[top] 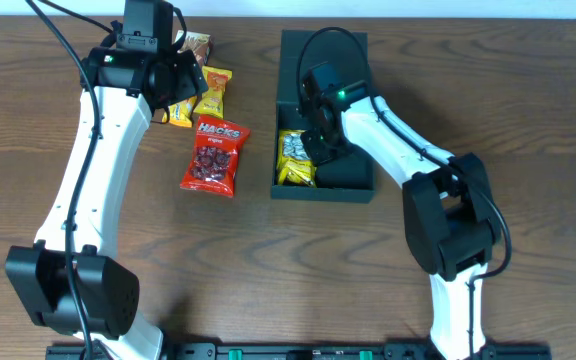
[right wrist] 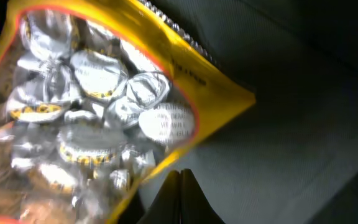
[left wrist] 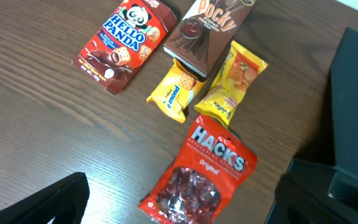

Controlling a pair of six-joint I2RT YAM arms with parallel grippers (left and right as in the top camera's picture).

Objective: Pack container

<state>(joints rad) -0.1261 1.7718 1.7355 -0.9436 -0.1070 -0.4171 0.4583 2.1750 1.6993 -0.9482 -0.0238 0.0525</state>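
Hacks bag is lying near on the table, two yellow packets beyond it, Hello Panda box and Pocky box sitting farthest

Overhead slanting down; left wrist high over shared Hacks bag; right wrist close inside container.
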